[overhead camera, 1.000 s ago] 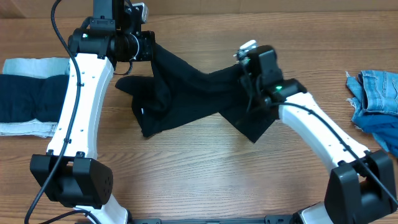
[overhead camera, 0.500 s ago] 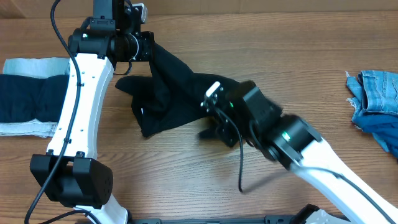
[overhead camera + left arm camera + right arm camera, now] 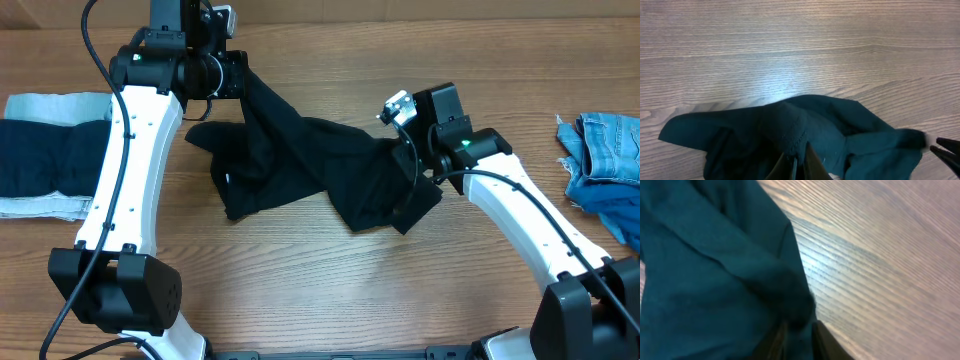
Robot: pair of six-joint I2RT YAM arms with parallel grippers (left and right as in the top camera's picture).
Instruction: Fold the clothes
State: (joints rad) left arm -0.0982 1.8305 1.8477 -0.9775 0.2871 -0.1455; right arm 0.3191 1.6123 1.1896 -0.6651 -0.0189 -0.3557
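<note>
The black garment (image 3: 300,150), one of the clothes, lies rumpled across the middle of the table, between both grippers. My left gripper (image 3: 243,85) holds its back part lifted off the wood. In the left wrist view that gripper (image 3: 797,167) is shut on a pinched ridge of the cloth (image 3: 815,125). My right gripper (image 3: 412,170) is down at the garment's right end, where a folded flap lies toward the front. In the blurred right wrist view its fingers (image 3: 822,340) stand slightly apart with no cloth between them.
At the left edge, a dark navy garment (image 3: 40,155) lies folded on light-blue denim (image 3: 45,105). A heap of denim (image 3: 600,140) and bright blue cloth (image 3: 605,200) lies at the right edge. Bare wood runs along the front and back.
The right arm swung left and forward over the garment, then back to the right, laying a flap of cloth toward the front. The left arm has stayed still.
</note>
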